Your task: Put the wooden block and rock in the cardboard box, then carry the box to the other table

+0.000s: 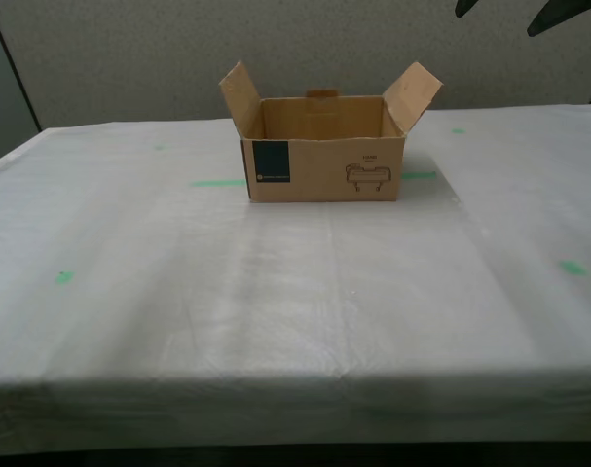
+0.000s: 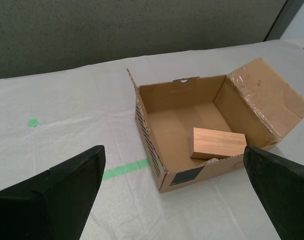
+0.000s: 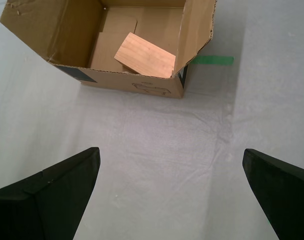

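Cardboard box, exterior view: brown corrugated cardboard box [image 1: 323, 156] with its side flaps splayed outward stands upright on the table draped in wrinkled white cloth [image 1: 276, 292], toward the far edge, navy label and printed drawing facing the camera. Its open top suits loading from above; its contents are hidden from this low angle.
Surroundings, exterior view: small green tape marks [image 1: 217, 183] dot the cloth, two strips touching or just beside the box's base. A grey speckled wall stands behind. Dark arm parts show in the exterior view's top right corner, well clear of the box. Nothing else lies on the cloth.
Contents, second wrist view: light tan rectangular wooden block [image 2: 218, 143] leans tilted in the box against the near wall. A small pale lump, probably the pinkish-beige rock [image 2: 210, 160], peeks out just beside the block; too little shows to be sure.
Second gripper [image 2: 174, 200]: jaws spread wide, holding nothing, hanging above the cloth near the box's labelled corner.
Contents, first wrist view: the block leans tilted inside the box, one end raised. The rock is not visible here.
First gripper [image 3: 169, 197]: jaws wide apart, empty, above bare cloth on the box's front side.
Judgement: the box appears loaded and set down on the cloth-covered table, so the task looks close to finished; no obstacle stands around it.
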You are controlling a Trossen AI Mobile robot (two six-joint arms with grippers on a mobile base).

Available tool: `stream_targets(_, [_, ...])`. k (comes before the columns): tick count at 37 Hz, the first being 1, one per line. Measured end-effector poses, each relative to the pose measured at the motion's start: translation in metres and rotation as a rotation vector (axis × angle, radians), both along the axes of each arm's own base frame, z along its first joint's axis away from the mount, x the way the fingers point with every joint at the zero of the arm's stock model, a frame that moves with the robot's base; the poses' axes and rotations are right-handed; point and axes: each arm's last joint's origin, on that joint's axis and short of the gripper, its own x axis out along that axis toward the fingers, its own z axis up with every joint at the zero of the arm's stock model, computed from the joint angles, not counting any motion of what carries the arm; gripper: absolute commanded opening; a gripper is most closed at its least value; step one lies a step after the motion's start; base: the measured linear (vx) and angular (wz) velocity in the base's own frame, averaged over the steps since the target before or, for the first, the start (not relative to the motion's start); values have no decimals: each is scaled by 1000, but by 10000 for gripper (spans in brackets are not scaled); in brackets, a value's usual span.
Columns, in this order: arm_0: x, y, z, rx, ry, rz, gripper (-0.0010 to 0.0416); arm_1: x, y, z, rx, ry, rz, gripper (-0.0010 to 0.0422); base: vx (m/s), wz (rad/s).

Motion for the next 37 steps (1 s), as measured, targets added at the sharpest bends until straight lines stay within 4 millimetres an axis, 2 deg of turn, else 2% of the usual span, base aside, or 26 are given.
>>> stream_targets(37, [0,0,0,0,0,0,399,0,0,0,0,0,0,378,0,0])
